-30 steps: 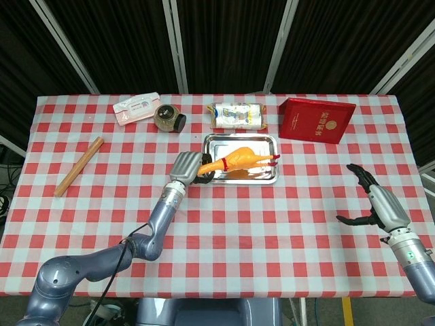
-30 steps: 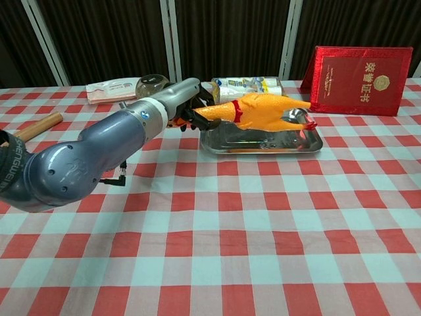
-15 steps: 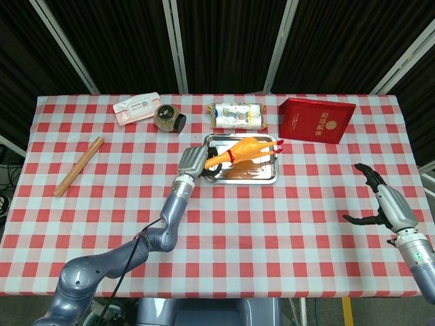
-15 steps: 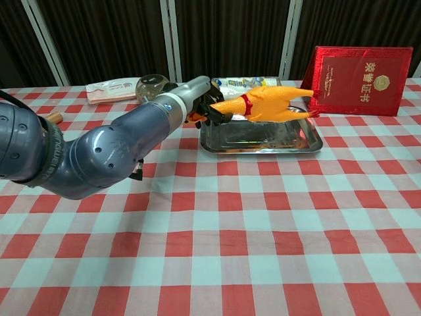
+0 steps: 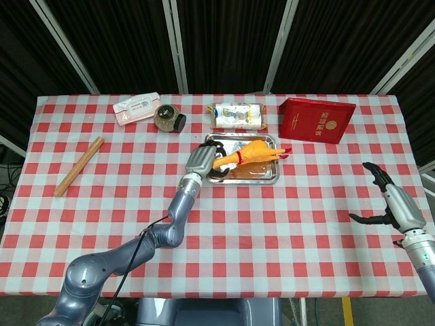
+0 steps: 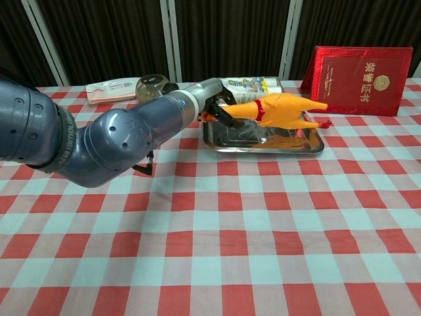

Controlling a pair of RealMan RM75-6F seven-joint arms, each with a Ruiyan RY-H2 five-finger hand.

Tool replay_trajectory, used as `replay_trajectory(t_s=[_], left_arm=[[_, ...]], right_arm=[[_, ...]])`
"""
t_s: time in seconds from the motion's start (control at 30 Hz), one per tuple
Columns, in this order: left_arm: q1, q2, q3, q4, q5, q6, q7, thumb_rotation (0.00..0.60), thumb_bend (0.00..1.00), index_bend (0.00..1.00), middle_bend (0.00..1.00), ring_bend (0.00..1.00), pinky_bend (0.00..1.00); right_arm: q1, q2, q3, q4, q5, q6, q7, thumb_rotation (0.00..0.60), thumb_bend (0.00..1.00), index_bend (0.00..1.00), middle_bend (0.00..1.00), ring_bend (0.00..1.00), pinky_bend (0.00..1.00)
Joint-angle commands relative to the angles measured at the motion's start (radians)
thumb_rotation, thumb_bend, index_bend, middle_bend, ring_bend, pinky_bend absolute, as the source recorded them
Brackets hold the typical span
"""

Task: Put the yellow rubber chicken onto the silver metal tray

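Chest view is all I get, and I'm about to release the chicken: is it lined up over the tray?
Observer: In the head view the yellow rubber chicken has its body over the silver metal tray, but its red feet stick out past the tray's right rim.
Operator: Where's the right hand? I can't see it.
Observer: The right hand hovers near the table's right edge with its fingers apart, holding nothing, far from the tray.
Operator: Anything off to the left?
Observer: A wooden stick lies on the cloth near the left edge, well apart from the left hand holding the chicken.
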Motion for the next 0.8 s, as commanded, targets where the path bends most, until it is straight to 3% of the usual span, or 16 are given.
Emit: replay_trajectory(t_s=[0.03,0.2,0.47,0.67,0.8], left_arm=[[0.008,0.030,0.011,-0.032,-0.023,-0.021,0.041,0.600,0.17,0.03,0.01,0.00,0.03],[0.025,0.075,0.026,-0.098,-0.035,0.008,0.090,0.588,0.11,0.00,0.00,0.00,0.01],[0.069,0.165,0.041,-0.250,0.007,0.092,0.094,0.575,0.11,0.00,0.00,0.00,0.00],[0.170,0.315,0.075,-0.476,0.059,0.183,0.095,0.600,0.14,0.00,0.00,0.00,0.00],[0.275,0.482,0.129,-0.708,0.040,0.229,0.147,0.600,0.15,0.00,0.00,0.00,0.00]], right_arm=[[-0.001,0.000,0.000,0.001,-0.003,0.001,0.002,0.593,0.13,0.00,0.02,0.00,0.18],[-0.002,-0.003,-0.001,0.002,-0.010,0.000,0.007,0.593,0.13,0.00,0.02,0.00,0.18],[-0.007,-0.001,0.002,-0.007,-0.016,0.012,0.007,0.592,0.13,0.00,0.02,0.00,0.18],[-0.012,0.001,0.005,-0.014,-0.022,0.027,0.004,0.592,0.13,0.00,0.02,0.00,0.18],[-0.021,-0.006,0.006,-0.006,-0.029,0.051,-0.003,0.592,0.13,0.00,0.02,0.00,0.18]])
